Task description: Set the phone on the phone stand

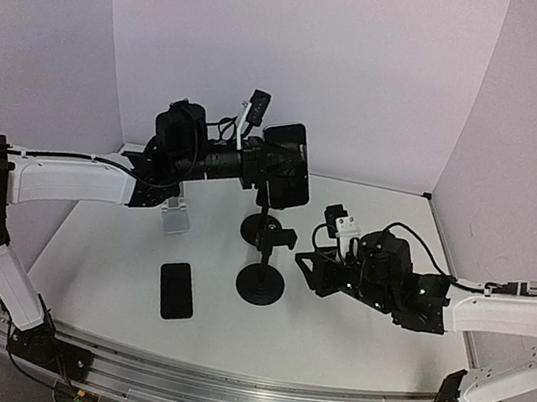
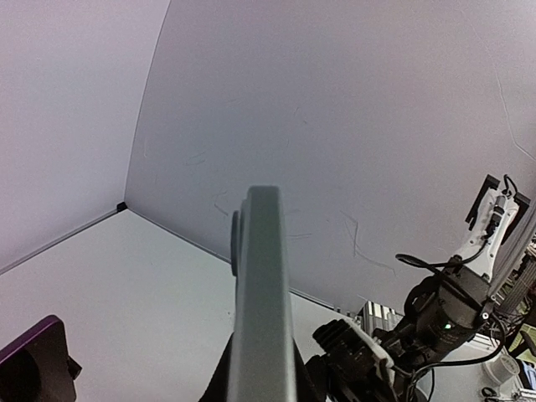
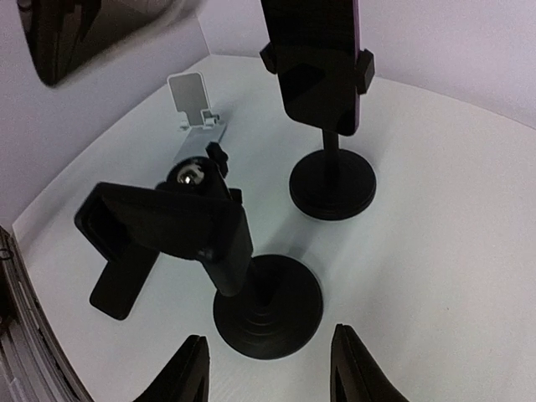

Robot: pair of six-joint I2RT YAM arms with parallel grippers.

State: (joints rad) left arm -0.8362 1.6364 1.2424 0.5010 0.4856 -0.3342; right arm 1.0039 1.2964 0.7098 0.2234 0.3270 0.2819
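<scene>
My left gripper (image 1: pixel 259 164) is raised at the table's middle back, shut on a grey phone (image 2: pixel 263 293) that shows edge-on between the jaws in the left wrist view. Close beside it the far black stand (image 3: pixel 332 180) holds a purple-edged phone (image 3: pixel 318 59) in its clamp. In the top view the two phones overlap and I cannot tell them apart. The near black stand (image 1: pixel 260 279) has an empty clamp (image 3: pixel 167 222). My right gripper (image 3: pixel 270 368) is open and empty, well above the table just right of the near stand's round base (image 3: pixel 268 306).
Another black phone (image 1: pixel 176 290) lies flat on the table left of the near stand. A small white folding stand (image 1: pixel 176 212) sits at the back left, also in the right wrist view (image 3: pixel 194 105). Walls enclose the table at the back and both sides.
</scene>
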